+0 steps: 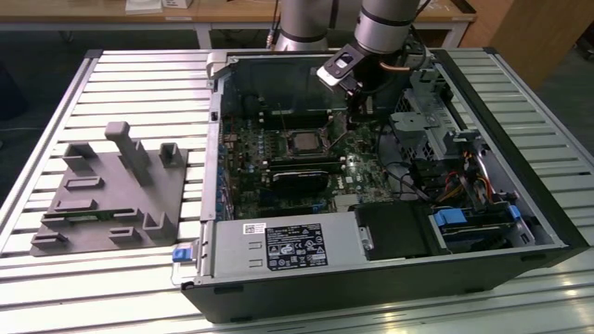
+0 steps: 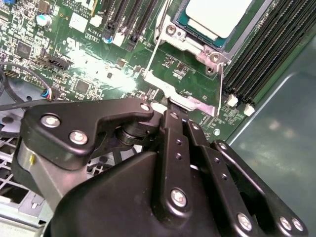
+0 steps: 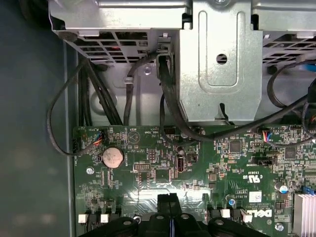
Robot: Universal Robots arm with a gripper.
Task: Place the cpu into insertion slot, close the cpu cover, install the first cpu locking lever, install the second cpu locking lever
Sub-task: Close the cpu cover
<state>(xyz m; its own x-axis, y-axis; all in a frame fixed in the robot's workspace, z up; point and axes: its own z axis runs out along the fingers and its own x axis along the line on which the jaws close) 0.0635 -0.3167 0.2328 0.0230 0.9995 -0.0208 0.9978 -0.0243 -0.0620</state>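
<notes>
The cpu (image 2: 217, 15), with its dull silver top, lies in the insertion slot (image 1: 302, 141) on the green board inside the open computer case. The cpu cover (image 2: 190, 43), a silver frame, stands open beside it. A thin side of the cover runs out from the socket to a bent metal tab (image 2: 190, 101). My gripper (image 2: 170, 104) is shut, its black fingertips (image 3: 168, 202) pressed together right at that tab. Nothing is pinched between them. In the exterior view the gripper (image 1: 357, 111) hangs just to the right of the socket.
Long black memory slots (image 2: 261, 54) flank the socket. A metal drive cage (image 1: 422, 132) with cables (image 3: 168, 98) stands close to the arm. A black card (image 1: 302, 174) and the power supply (image 1: 288, 247) lie nearer the front. A grey fixture (image 1: 111, 191) sits on the slatted table.
</notes>
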